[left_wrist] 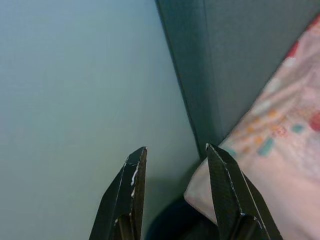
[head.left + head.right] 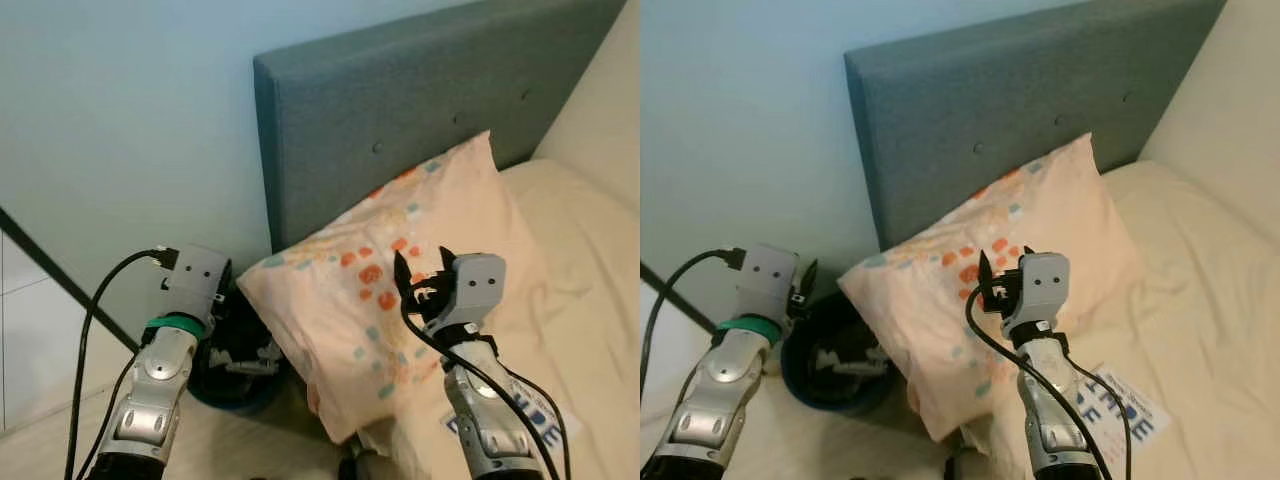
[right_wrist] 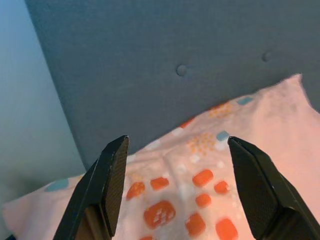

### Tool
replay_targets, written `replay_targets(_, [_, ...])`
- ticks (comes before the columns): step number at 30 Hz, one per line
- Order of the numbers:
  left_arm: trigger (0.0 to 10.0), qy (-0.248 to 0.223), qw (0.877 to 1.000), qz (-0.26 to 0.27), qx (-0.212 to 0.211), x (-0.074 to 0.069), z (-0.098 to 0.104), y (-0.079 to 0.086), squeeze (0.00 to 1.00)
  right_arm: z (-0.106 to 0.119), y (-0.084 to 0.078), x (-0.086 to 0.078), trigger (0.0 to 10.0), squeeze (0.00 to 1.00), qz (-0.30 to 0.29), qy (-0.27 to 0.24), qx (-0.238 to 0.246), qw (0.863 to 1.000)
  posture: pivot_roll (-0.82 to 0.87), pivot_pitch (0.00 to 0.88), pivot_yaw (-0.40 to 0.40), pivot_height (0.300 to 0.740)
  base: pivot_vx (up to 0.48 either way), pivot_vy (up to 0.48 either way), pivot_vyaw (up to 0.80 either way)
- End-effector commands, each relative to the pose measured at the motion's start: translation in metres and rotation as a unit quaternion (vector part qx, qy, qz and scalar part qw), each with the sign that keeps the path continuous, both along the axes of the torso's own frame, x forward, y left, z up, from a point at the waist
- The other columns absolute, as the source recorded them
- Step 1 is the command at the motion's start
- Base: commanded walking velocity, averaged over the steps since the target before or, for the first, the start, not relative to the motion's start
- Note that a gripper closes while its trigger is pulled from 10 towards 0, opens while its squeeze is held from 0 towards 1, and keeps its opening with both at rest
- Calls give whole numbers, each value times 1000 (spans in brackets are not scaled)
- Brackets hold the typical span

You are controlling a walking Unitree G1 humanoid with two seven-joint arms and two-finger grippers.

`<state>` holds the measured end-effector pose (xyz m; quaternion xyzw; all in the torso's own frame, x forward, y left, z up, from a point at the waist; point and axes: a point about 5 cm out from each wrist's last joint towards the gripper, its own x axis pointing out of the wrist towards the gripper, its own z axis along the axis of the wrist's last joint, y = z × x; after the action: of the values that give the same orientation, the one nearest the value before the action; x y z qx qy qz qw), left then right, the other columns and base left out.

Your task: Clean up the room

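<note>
A peach pillow (image 2: pixel 440 200) with orange and teal dots leans on the grey-blue headboard (image 2: pixel 400 90), its lower corner hanging over the bed's left edge. My right gripper (image 3: pixel 177 142) hovers open just above the pillow's middle, nothing between its fingers. My left gripper (image 1: pixel 175 148) is open and empty beside the bed. It is held near the pale wall, over a dark blue bin (image 2: pixel 800 385), with the pillow's corner just beyond one finger.
The bin stands on the floor between wall and bed, with dark and white items inside. A white book with blue lettering (image 2: pixel 1130 405) lies on the cream bedding (image 2: pixel 590 260) near my right arm. Pale floor (image 2: pixel 230 440) shows below.
</note>
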<state>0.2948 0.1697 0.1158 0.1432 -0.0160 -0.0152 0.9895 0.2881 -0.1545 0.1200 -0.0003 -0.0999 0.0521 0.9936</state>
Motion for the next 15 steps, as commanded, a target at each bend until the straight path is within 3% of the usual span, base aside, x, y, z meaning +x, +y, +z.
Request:
replay_targets(1, [10000, 19, 1000, -7, 2, -3, -8, -2, 0, -7, -2, -3, 10000, 0, -2, 14, 3, 1000, -100, 62, 68, 740, 0, 0, 0])
replay_targets(8, [10000, 36, 999, -18, 5, -5, -14, -3, 0, -14, 1, -5, 10000, 0, 15, 32, 3, 999, -99, 64, 71, 740, 0, 0, 0])
replay_targets(13, [10000, 77, 996, -36, 6, -9, -24, -6, 0, -22, 2, -7, 10000, 0, 22, 54, 0, 998, -96, 73, 76, 740, 0, 0, 0])
replay_targets(15, [10000, 121, 991, -46, -28, -11, -33, -8, 0, -25, 0, -7, 10000, 0, 20, 64, -16, 998, -93, 87, 80, 740, 0, 0, 0])
